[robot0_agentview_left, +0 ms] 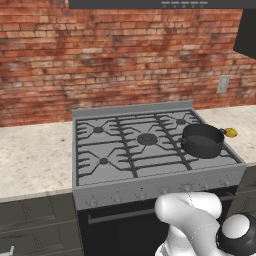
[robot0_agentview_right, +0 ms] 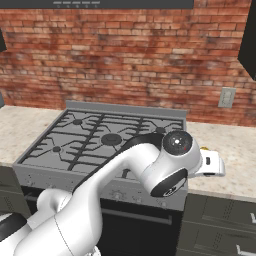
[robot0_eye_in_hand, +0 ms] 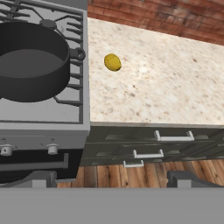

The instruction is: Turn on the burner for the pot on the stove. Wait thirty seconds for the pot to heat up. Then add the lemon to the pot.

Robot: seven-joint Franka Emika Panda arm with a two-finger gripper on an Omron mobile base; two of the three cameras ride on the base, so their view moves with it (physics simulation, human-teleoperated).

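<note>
The dark pot point(robot0_agentview_left: 202, 140) stands on the front right burner of the steel stove point(robot0_agentview_left: 125, 150), and its inside point(robot0_eye_in_hand: 30, 65) looks empty. I see no flame beneath it. The yellow lemon point(robot0_eye_in_hand: 112, 62) lies on the speckled counter just right of the pot, also seen as the lemon point(robot0_agentview_left: 230, 132) beside the stove's edge. My gripper point(robot0_eye_in_hand: 113, 180) hangs open in front of the counter, above the floor, with nothing between its fingers. It looks down on the pot's right side and the lemon. The stove knobs point(robot0_eye_in_hand: 52, 149) sit in a row on the front panel.
The stone counter point(robot0_eye_in_hand: 166, 87) stretches to the right of the stove, with dark drawers point(robot0_eye_in_hand: 173, 137) below it. A brick wall with an outlet point(robot0_agentview_left: 223, 84) runs behind. My arm point(robot0_agentview_right: 150, 165) crosses the stove's front right corner.
</note>
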